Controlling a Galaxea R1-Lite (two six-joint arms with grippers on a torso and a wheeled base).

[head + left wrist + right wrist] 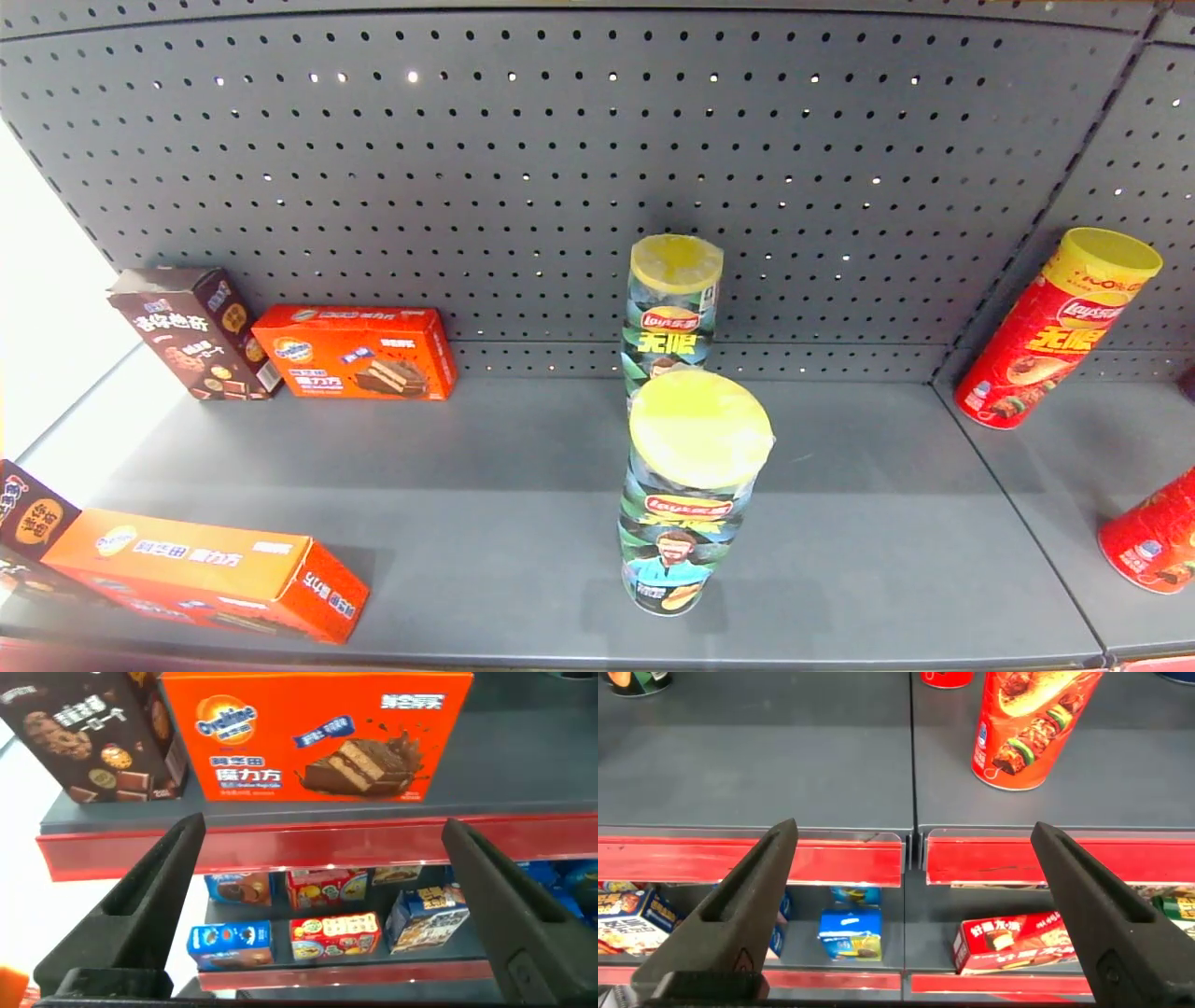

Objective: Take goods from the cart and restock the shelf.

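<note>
Two green chip cans with yellow lids stand upright mid-shelf, one near the front edge and one behind it by the pegboard. My left gripper is open and empty, in front of the shelf's red front rail and below an orange wafer box. My right gripper is also open and empty, in front of the red rail, with a red chip can standing on the shelf beyond it.
On the shelf's left are an orange box and a brown cookie box at the back, plus an orange box lying at the front. Red cans occupy the right bay. Lower shelves hold small boxes.
</note>
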